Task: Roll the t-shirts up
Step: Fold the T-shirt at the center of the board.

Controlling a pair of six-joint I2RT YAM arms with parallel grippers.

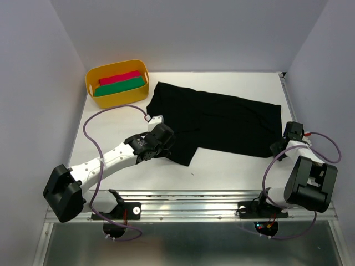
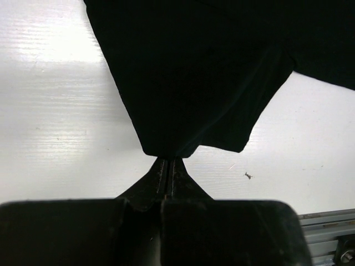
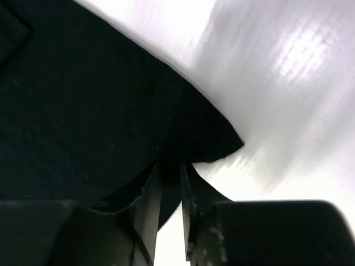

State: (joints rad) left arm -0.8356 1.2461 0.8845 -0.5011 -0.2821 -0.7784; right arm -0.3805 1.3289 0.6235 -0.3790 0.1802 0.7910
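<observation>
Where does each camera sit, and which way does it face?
Top external: above and behind the bases, looking down on the table, black t-shirt and yellow tub; left arm and right arm show.
Left wrist: on the left arm, facing along the left gripper, shut on the shirt's edge.
Right wrist: on the right arm, facing along the right gripper at a shirt corner.
Shared: all see the shirt.

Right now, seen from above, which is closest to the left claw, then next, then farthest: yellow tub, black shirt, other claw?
From the left gripper:
1. black t-shirt, right at its fingertips.
2. yellow tub, toward the back left.
3. right gripper, far across at the shirt's right edge.
</observation>
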